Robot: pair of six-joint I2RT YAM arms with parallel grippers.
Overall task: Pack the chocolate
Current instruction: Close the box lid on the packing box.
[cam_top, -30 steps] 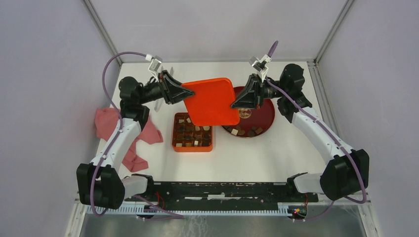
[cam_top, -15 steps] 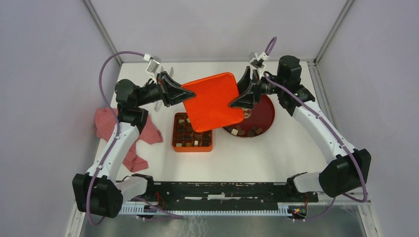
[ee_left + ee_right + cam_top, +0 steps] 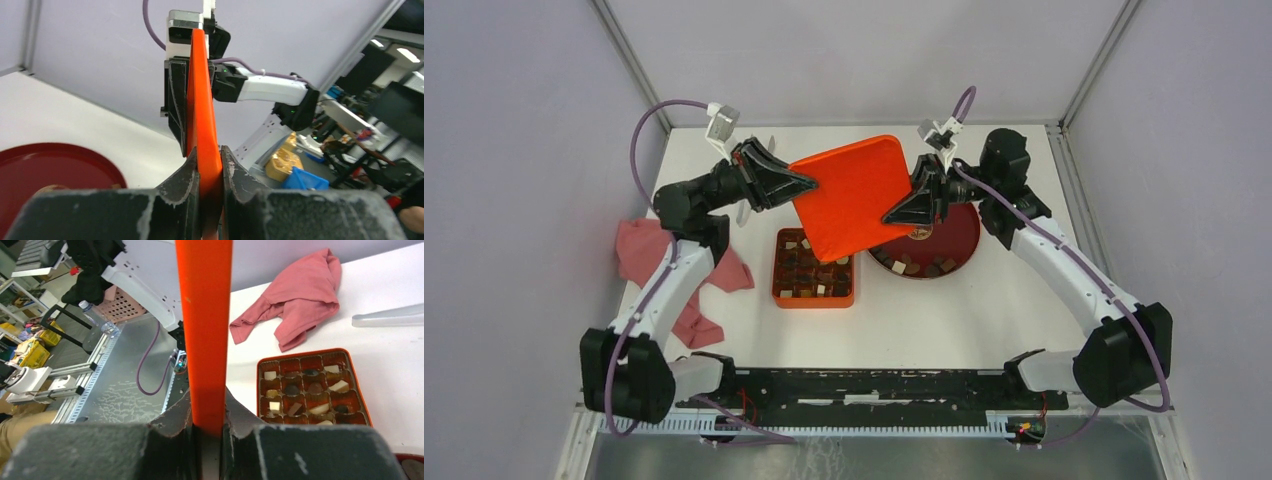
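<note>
A flat orange lid (image 3: 854, 195) hangs tilted in the air over the back of the orange compartmented box (image 3: 777, 285). My left gripper (image 3: 799, 185) is shut on the lid's left edge (image 3: 202, 100). On the opposite edge (image 3: 204, 315) my right gripper (image 3: 894, 215) is shut. The box's cells hold several pieces of chocolate (image 3: 300, 390), dark, brown and cream. More chocolate (image 3: 914, 265) lies on the near part of the dark-red plate (image 3: 969, 235), which the lid and right gripper partly hide.
A crumpled pink cloth (image 3: 639, 250) lies on the table to the left of the box, under the left arm. A clear plastic piece (image 3: 390, 317) lies behind the box. The enclosure's walls stand at the back and on both sides.
The lid has turned a little and shifted up and toward the back between the two grippers. The left wrist moved with it. Box, plate and cloth stay where they were.
</note>
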